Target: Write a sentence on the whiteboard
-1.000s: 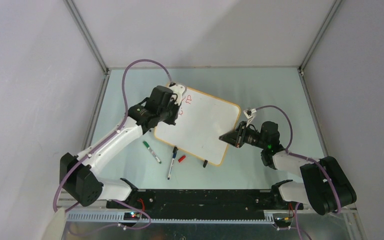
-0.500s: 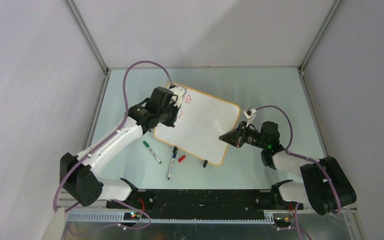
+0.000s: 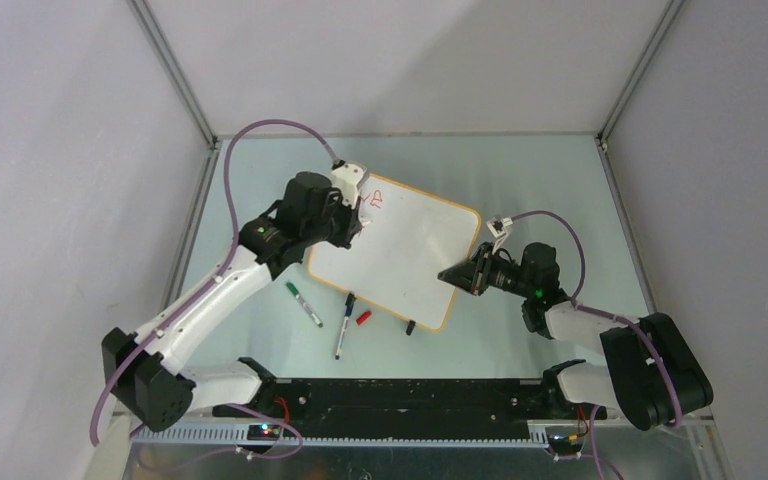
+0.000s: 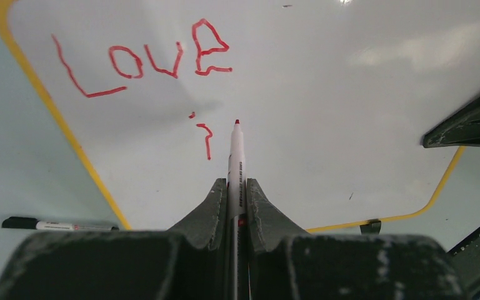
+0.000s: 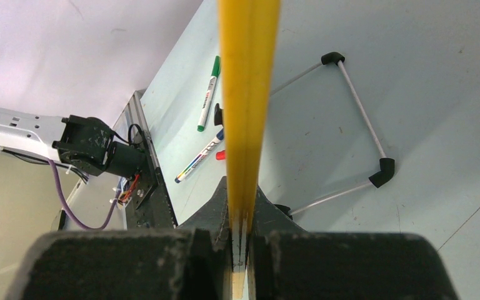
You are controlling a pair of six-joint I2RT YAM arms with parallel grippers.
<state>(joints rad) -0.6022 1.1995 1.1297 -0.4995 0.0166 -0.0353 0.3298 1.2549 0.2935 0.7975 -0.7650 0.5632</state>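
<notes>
You are on the second line of the sentence point(image 4: 144, 62). "LOVE" is done on top, and a small "i" sits under it, so I think the "s" comes next. Your left gripper point(image 4: 232, 184) has its jaws closed tight on the red marker point(image 4: 235, 156). The tip sits just to the right of the "i". I cannot tell if the tip is touching the board. Press softly, so the line comes out thin and does not skip. Make the "s" close beside the "i" and about as tall. Your right gripper point(image 5: 242, 187) is pinched on the yellow edge of the whiteboard point(image 4: 325, 94). Let it hold firm, so the board does not slide while you write. The whiteboard sits in the middle of the table, turned a bit, between your two arms. Now count. There is one whiteboard and one red marker. There is one whole word and one more letter. On the table near the board lie a green pen point(image 3: 303, 304), a blue pen point(image 3: 344, 326) and one red cap point(image 3: 363, 318).
</notes>
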